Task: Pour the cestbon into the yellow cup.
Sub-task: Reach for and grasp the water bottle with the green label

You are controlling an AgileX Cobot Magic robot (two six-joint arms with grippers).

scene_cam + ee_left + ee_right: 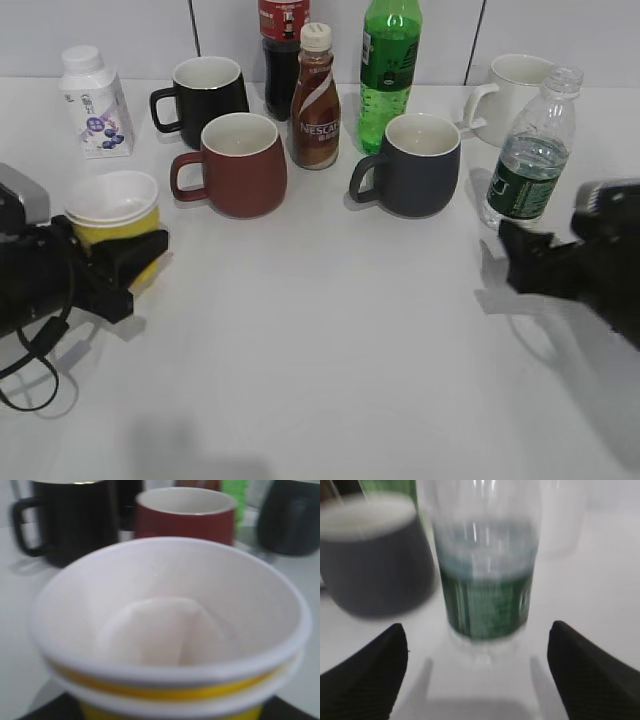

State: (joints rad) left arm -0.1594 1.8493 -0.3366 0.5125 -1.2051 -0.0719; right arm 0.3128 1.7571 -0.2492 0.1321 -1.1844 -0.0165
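The white tabletop [330, 330] carries a row of drinkware and bottles along its far side, with one robot arm entering from each lower side.

The right tool [477, 680] is held above the tabletop with its two dark fingers [365, 675] spread wide apart. The cestbon [532, 150] stands upright directly ahead of this tool, centred on the gap between the fingers and beyond their tips, untouched by either. It is clear plastic with a dark green label band, water reaching roughly to the top of the label, and an uncapped neck. Just to the left of the tool's line, near the cestbon, stands a dark grey mug [418, 165]; a white mug [512, 95] stands farther ahead, behind the cestbon.

The left tool [125, 262] pinches the yellow cup [113, 212] below its rim, the cup upright between its fingers. The left wrist view shows a white rim, a white interior and what looks like a second rim nested just under the first. Ahead of this tool stand a dark red mug [240, 165] and, beyond it, a black mug [208, 92].

Farther ahead, between the two tools, are a tall green bottle [390, 70], a brown Nescafé bottle [315, 100] and a dark cola bottle [283, 50]. A small white bottle [95, 105] stands beyond the left tool, left of the black mug.
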